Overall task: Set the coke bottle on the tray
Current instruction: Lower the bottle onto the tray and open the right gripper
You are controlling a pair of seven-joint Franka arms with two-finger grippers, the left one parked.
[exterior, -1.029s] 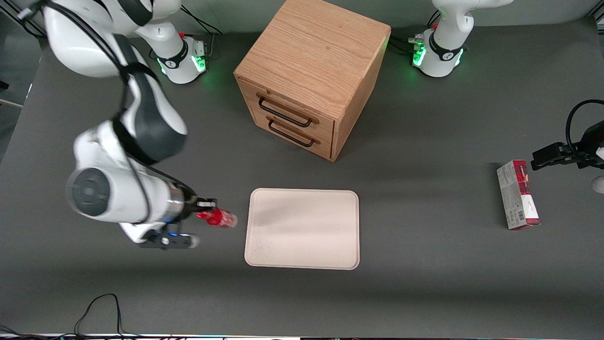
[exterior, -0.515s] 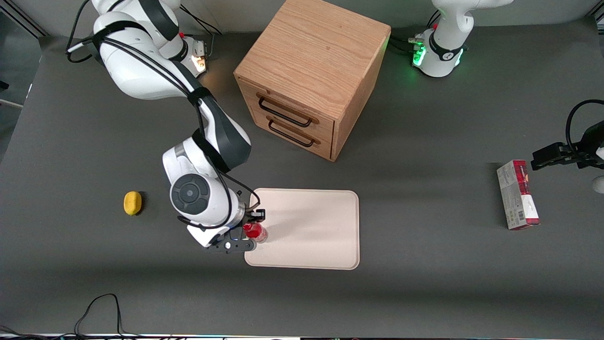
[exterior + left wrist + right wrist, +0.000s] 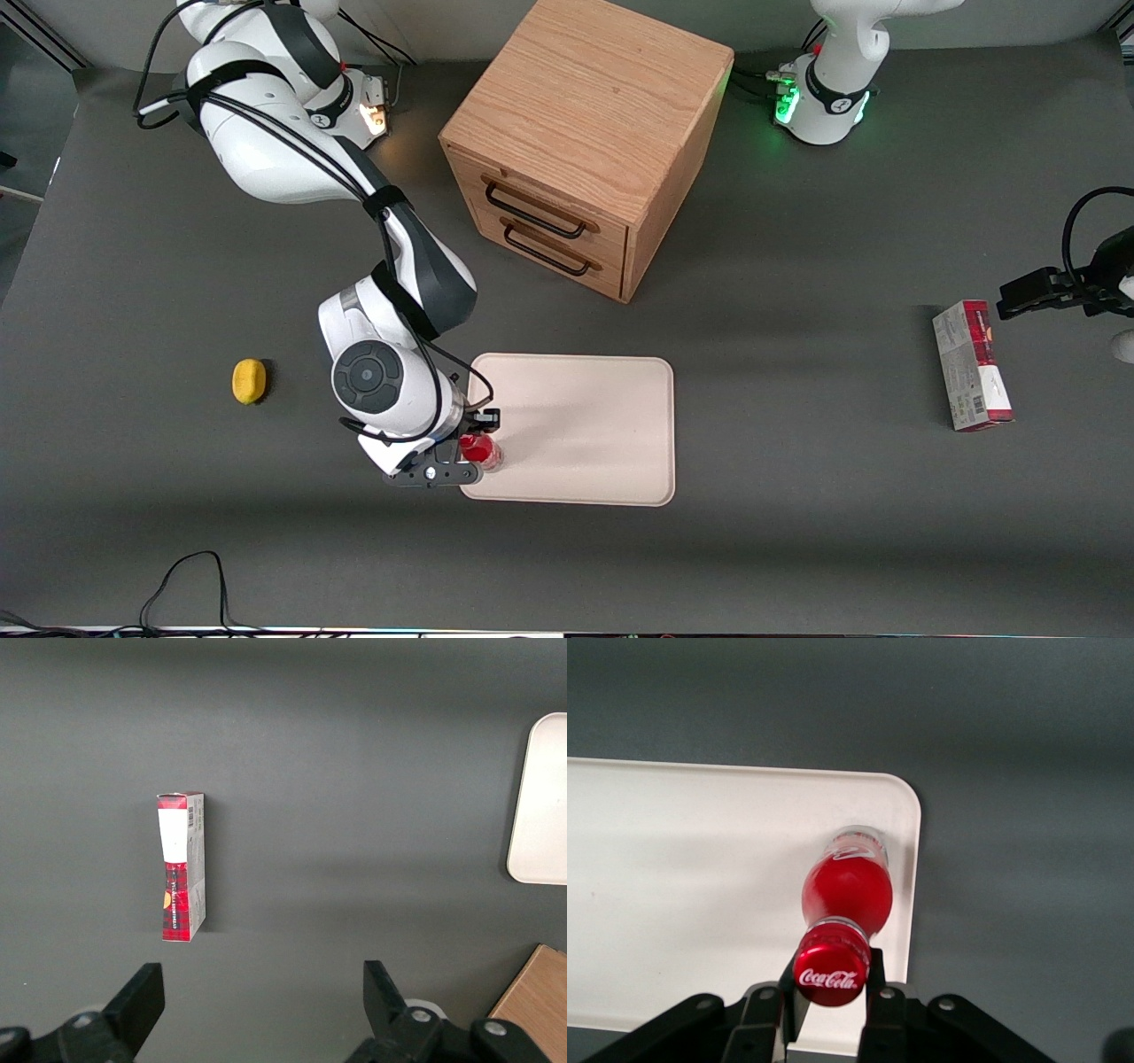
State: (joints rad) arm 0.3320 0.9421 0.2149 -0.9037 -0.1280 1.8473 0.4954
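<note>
Gripper at lower centre-left of the front frame pinches the bottle by its neck, upright over the tray corner, seemingly for release

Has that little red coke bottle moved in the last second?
Yes. The gripper, shut on the coke bottle, carried it from beside the tray to over the tray's corner nearest the working arm; the wooden cabinet stayed put.
</note>
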